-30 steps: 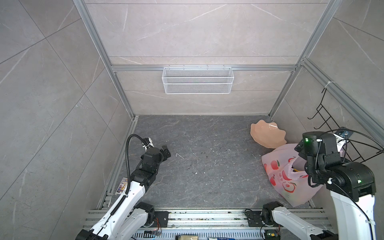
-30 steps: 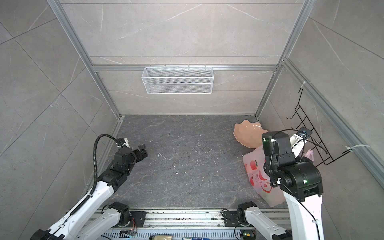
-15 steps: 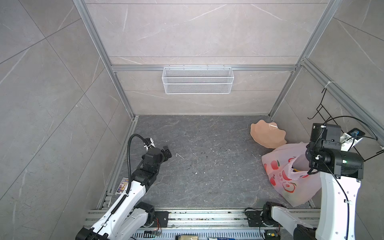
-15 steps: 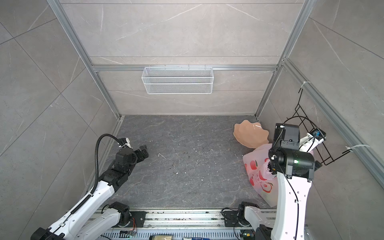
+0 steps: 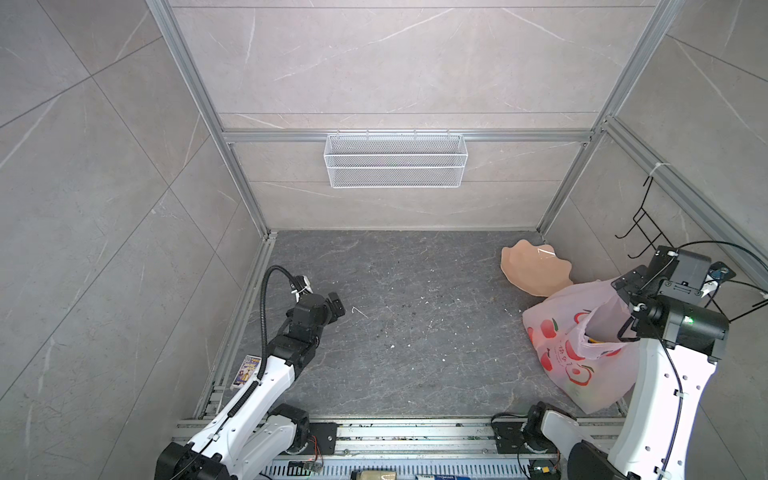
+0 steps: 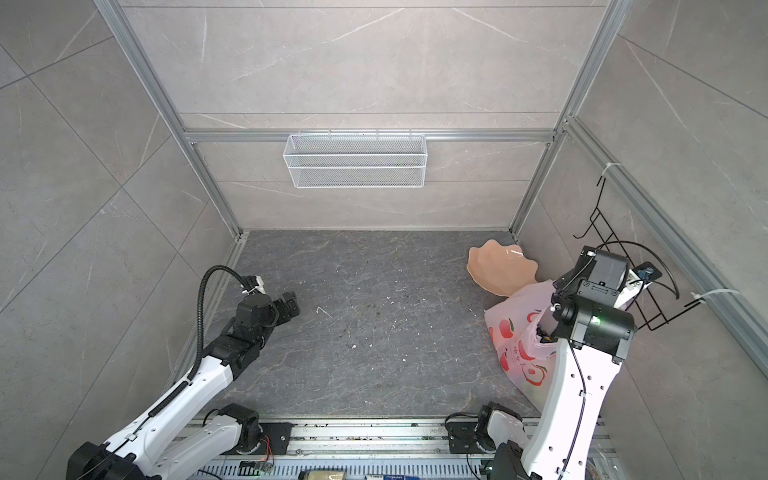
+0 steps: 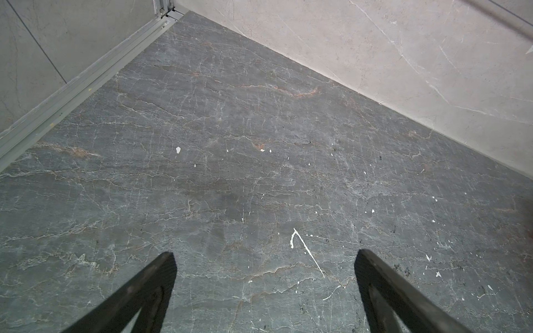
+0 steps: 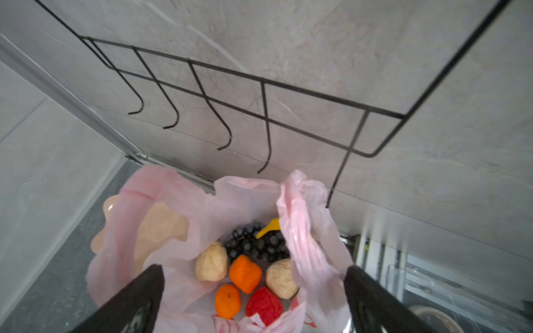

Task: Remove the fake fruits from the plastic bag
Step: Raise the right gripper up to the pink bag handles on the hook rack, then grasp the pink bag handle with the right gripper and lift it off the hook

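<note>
The plastic bag [image 5: 582, 365] [image 6: 515, 357] sits at the near right of the dark stone tabletop [image 5: 415, 332], against the right wall, with its mouth gaping upward. The right wrist view looks straight down into the plastic bag [image 8: 245, 199], where the fake fruits lie in a heap at the bottom: a dark purple grape bunch [image 8: 256, 245], the tip of a yellow banana [image 8: 269, 227] poking out from under a pink handle, two oranges [image 8: 245, 274] [image 8: 227, 301], a red apple [image 8: 264, 305], and two cream-beige lumpy ones [image 8: 211, 261] [image 8: 281, 278]. The right gripper [image 8: 253, 269] hangs over the opening, released, its two black fingers spread wide to either side of the heap and grasping nothing; whether they touch the film I cannot tell. Just beyond the bag, on its far side, a peach scalloped plate [image 5: 534, 268] [image 6: 498, 270] lies with its near edge hidden behind the bag. On the right wall above, a black wire hook rack [image 8: 259, 83] [image 5: 640, 224] hangs. Well apart, at the near left, the left gripper [image 5: 334, 305] [image 6: 289, 307] [image 7: 265, 255] hovers low over bare stone, its jaws likewise wide and empty. A white mesh basket [image 5: 395, 166] hangs on the far wall.
</note>
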Motion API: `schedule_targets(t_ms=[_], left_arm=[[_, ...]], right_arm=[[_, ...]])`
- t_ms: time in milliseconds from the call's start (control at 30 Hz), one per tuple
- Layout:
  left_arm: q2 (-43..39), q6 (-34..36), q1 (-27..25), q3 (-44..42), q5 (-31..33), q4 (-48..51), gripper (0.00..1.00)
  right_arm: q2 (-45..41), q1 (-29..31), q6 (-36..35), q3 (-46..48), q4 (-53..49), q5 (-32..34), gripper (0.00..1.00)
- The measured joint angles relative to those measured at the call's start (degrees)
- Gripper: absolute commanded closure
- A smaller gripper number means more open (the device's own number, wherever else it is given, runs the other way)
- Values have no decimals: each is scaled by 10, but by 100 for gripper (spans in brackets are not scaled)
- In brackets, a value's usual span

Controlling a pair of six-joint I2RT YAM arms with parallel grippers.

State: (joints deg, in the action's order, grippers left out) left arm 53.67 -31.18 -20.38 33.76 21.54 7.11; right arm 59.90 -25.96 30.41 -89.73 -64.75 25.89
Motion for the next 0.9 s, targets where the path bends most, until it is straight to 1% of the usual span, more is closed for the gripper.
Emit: schedule_targets(t_ms=[233, 500, 667, 767, 833, 900], left_arm=[[18, 5, 0, 0, 0, -5, 0], [47, 10, 0, 0, 0, -12, 0], [52, 12, 0, 0, 0, -13, 0], [58, 12, 0, 0, 0, -17, 0], [66, 12, 0, 0, 0, -19, 0], [74, 12, 0, 0, -1, -21, 0]], right_arm=[[1, 0, -5, 18, 40, -35, 0], [0, 0, -14, 28, 64, -41, 0], [3, 0, -15, 32, 66, -25, 0], [-2, 0, -16, 34, 68, -27, 0], [-4, 0, -18, 34, 70, -37, 1], [-6, 0, -22, 37, 78, -64, 3]])
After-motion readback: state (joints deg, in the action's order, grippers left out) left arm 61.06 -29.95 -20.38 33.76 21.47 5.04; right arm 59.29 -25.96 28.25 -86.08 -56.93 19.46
